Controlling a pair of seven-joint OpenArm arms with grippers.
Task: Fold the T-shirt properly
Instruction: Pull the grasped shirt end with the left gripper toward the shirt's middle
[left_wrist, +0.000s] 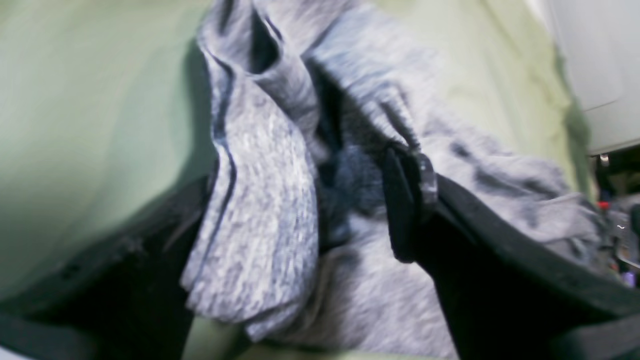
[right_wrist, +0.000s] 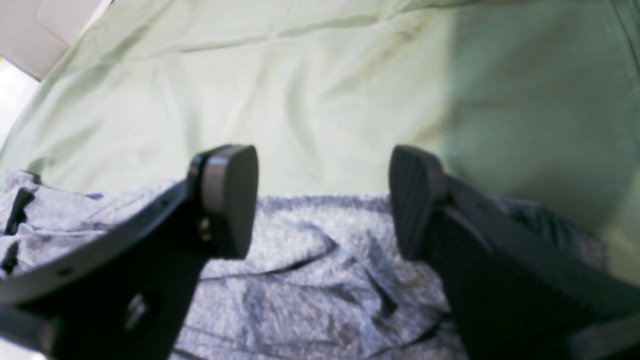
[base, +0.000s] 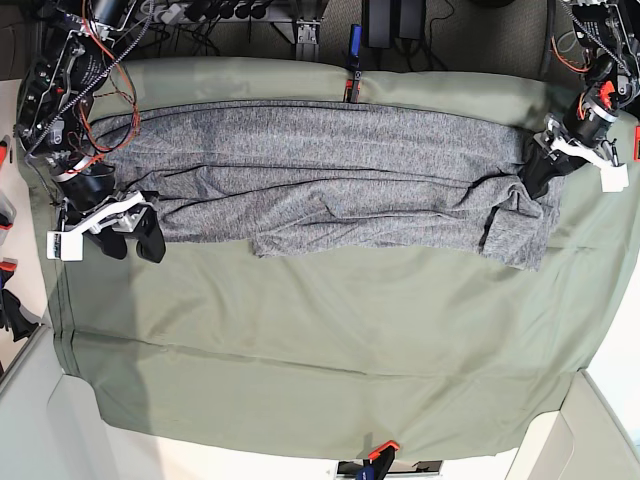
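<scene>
olive-green cloth (base: 300, 350) lies beneath the t-shirt (base: 340, 140), with the right gripper (base: 142, 228) and left gripper (base: 545, 172) spread above the shirt's opposite ends. soft, floppy knit should sag between grips, so pinch both layers at the shirt's near edge.

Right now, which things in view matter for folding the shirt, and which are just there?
Part of the job:
- grey T-shirt, bunched in a long strip
- left pincer, open, its fingers around a bunched part
- right pincer, open, over the shirt's edge

Just there:
- green cloth sheet, spread beneath the shirt
</scene>
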